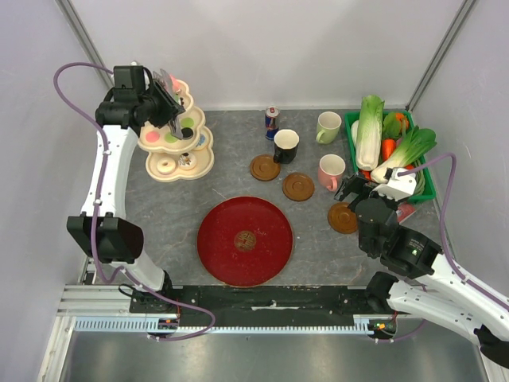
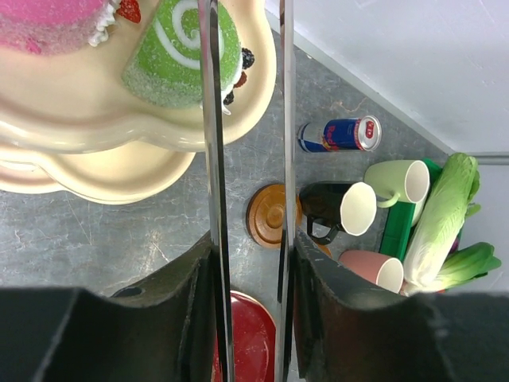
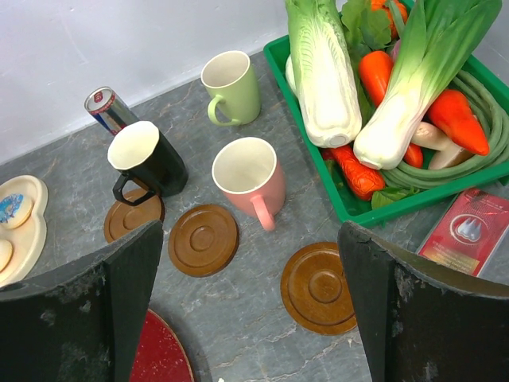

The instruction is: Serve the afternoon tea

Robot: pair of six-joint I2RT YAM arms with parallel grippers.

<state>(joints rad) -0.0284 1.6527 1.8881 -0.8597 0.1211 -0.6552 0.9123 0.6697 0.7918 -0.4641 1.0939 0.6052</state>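
Note:
A cream tiered stand (image 1: 200,165) at the back left carries toy pastries, among them a green swirl roll (image 2: 183,52) and a pink pastry (image 2: 48,24) on its top tier. My left gripper (image 1: 169,99) is at that top tier, shut on metal tongs (image 2: 213,159). The tongs' arms stand apart with nothing between them, next to the green roll. A red plate (image 1: 262,255) holds one small brown pastry (image 1: 245,239). The black mug (image 1: 285,146), pale green mug (image 1: 328,127) and pink mug (image 1: 331,171) stand on the table. My right gripper (image 1: 354,195) is open and empty above a brown coaster (image 3: 318,286).
Two more brown coasters (image 1: 265,167) (image 1: 298,186) lie beside the black and pink mugs. A red-and-blue can (image 1: 272,122) stands at the back. A green crate (image 1: 426,193) of toy vegetables is at the right, with a red packet (image 3: 469,231) in front of it.

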